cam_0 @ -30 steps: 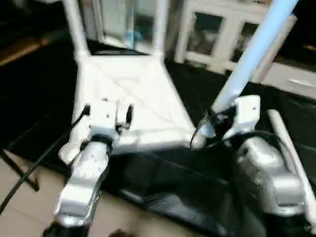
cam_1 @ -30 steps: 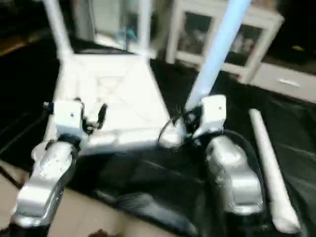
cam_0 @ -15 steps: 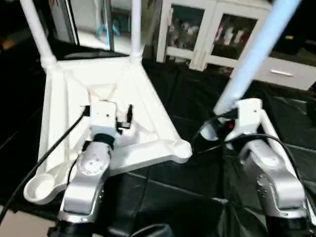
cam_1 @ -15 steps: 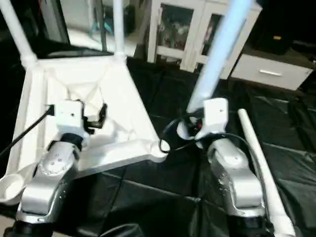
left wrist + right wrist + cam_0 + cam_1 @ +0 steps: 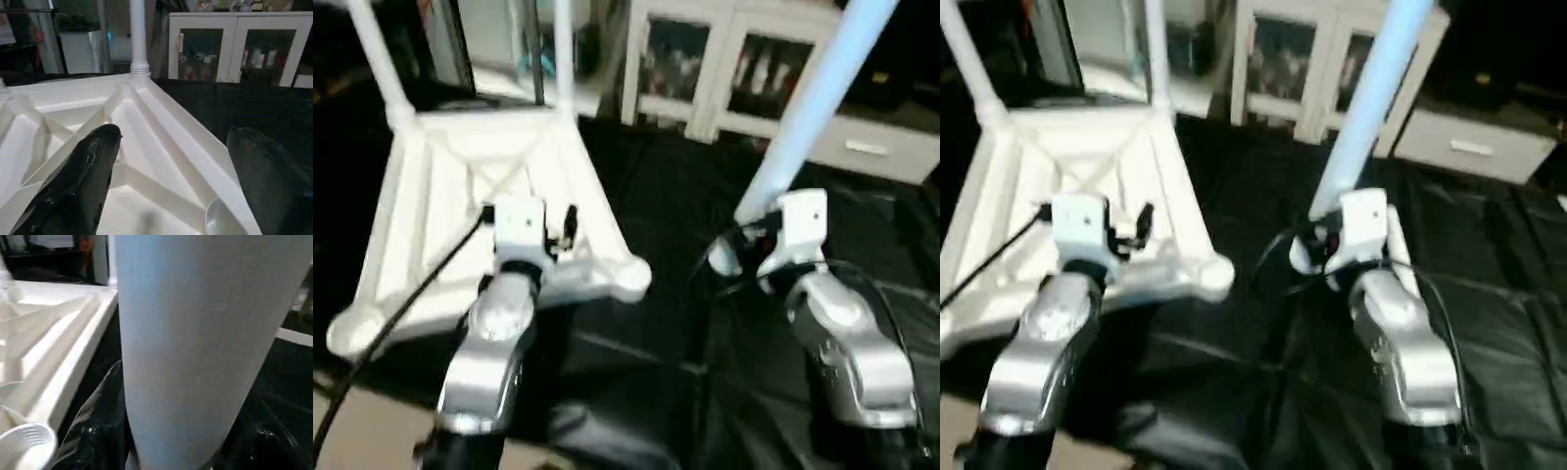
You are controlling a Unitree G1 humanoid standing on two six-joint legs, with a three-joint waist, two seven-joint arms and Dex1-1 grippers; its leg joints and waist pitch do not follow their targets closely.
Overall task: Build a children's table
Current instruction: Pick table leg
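the tabletop lies ribs-up on the black table, two legs standing in its far corners. the left gripper hovers over it, jaws wide and empty — the right gripper clamps a third leg, tilted upward.

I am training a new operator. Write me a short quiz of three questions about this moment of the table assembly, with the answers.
1. True or false: the right gripper holds a leg.
2. How many legs already stand in the tabletop? A) none B) two C) four
3. Fill in: the left gripper is ____ above the tabletop's ribbed underside.

Key: 1 true; 2 B, at the far corners; 3 open.
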